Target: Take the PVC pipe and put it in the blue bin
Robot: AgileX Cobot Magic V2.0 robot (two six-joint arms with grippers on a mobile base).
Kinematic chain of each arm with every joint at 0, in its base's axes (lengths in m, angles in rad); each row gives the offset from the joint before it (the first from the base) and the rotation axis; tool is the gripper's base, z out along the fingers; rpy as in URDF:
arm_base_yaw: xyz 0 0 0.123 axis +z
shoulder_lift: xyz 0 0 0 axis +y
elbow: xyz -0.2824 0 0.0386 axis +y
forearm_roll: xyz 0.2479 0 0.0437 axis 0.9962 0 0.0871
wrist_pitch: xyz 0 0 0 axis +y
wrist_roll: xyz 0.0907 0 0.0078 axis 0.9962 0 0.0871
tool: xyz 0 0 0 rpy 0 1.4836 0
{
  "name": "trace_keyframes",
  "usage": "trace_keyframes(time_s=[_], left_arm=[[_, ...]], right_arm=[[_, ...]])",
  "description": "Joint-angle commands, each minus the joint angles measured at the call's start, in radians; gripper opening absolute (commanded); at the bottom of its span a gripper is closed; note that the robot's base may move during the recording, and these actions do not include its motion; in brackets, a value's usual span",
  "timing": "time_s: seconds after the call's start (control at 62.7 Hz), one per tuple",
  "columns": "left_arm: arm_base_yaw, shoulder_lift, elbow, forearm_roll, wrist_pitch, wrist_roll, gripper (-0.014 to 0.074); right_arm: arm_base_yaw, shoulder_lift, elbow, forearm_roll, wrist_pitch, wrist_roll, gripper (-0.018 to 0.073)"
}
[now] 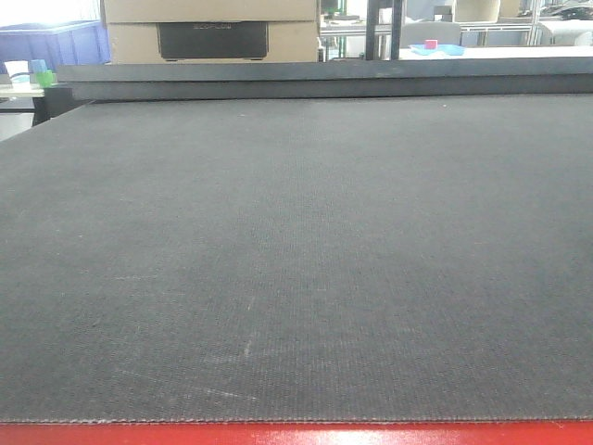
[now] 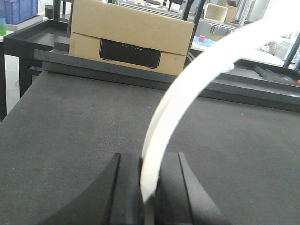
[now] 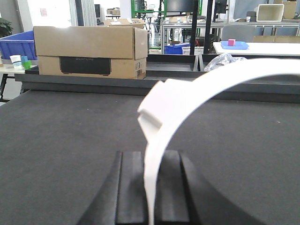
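Left gripper point(image 2: 147, 158) and right gripper point(image 3: 151, 155) both have matte black fingers point(image 2: 125, 192), outer edges curved

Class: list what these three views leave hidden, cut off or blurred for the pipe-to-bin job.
1. Front view: mostly the dark grey mat table; no arms or PVC pipe show.
2. Left wrist view: a blurred white curved strip covers the left gripper's gap and runs off-frame; pipe or not, unclear.
3. Right wrist view: the same for the right gripper; the blue plastic bin is cut by the left edge.
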Motion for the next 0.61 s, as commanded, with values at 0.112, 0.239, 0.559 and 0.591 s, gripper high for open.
trace_keyframes(time_s=[0.112,0.239,0.559,0.591], left_arm=[[0.001,-0.006,0.002,0.003,-0.028,-0.001,-0.0111],[0.001,-0.006,0.002,0.003,-0.028,-0.001,-0.0111],[0.001,-0.006,0.002,0.003,-0.028,-0.001,-0.0111],[0.001,-0.006,0.002,0.003,-0.028,-0.001,-0.0111]], right_arm=[[-0.001,-0.004,0.000,-0.012,-0.022,-0.012,-0.0162],[-0.001,-0.004,0.000,-0.012,-0.022,-0.012,-0.0162],[-0.001,-0.004,0.000,-0.012,-0.022,-0.012,-0.0162],[-0.001,-0.004,0.000,-0.012,-0.022,-0.012,-0.0162]])
